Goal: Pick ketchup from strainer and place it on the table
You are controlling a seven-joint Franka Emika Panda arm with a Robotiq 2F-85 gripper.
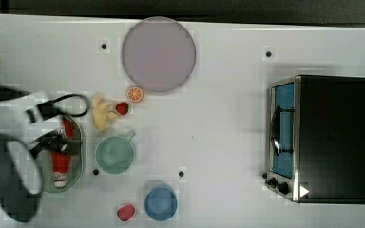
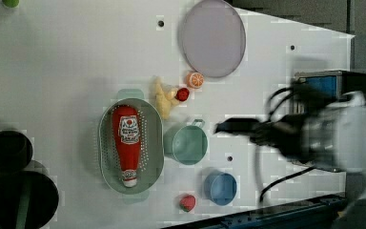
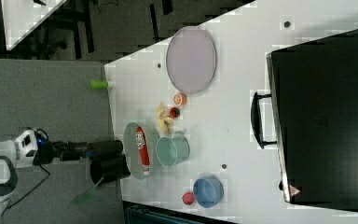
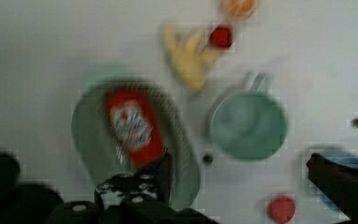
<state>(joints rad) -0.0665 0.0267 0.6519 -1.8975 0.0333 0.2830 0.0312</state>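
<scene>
The gripper (image 4: 235,175) is hanging above the scene with its fingers (image 4: 161,170) spread wide apart and nothing between them, one dark finger reaching over the rim of the strainer (image 4: 86,135) in the wrist view, the other sitting well off toward the blue cup (image 4: 349,163). The ketchup (image 2: 127,143) is lying flat along the pale green strainer (image 2: 106,143), its white cap pointing toward the left view's bottom, so the bottle is sitting off to one side of the gap between the fingers, not centred in it. The likely trouble from here is a descent made off-centre: one finger may be catching the strainer's wall and dragging the whole basket, or the rounded bottle may be rolling aside in the curved mesh. Just beside the strainer the green cup (image 2: 187,144) is crowding the approach, and beyond it the banana (image 2: 162,98), strawberry (image 2: 182,94) and orange slice (image 2: 195,79) are leaving limited bare table (image 2: 66,62) close by.
</scene>
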